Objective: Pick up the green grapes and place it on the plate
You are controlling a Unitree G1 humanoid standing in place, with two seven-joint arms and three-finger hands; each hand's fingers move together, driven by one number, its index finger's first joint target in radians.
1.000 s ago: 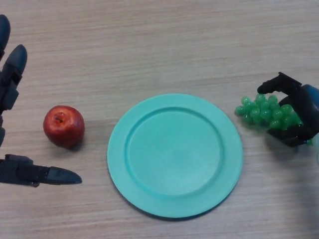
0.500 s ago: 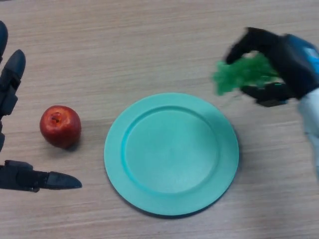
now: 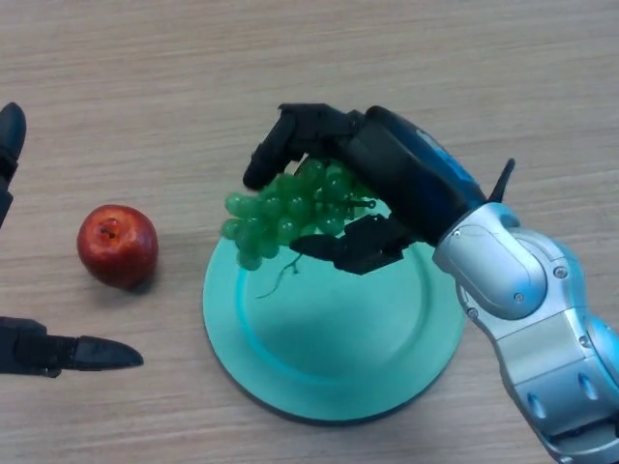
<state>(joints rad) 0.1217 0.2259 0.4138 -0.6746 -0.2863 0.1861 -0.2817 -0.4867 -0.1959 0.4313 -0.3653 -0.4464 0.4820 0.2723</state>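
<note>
Green grapes (image 3: 290,217), newly over plate (image 3: 319,377), within right hand (image 3: 358,193).

Non-task items: one red apple (image 3: 118,245) on the wooden table (image 3: 145,87), left side of the head view. It sits upright with the stem dimple facing up and a small shadow under its lower edge. The skin is dark red with a lighter patch around the dimple. It is alone on the bare wood, with nothing touching it. The table has a light wood grain running left to right and fills the whole view.
</note>
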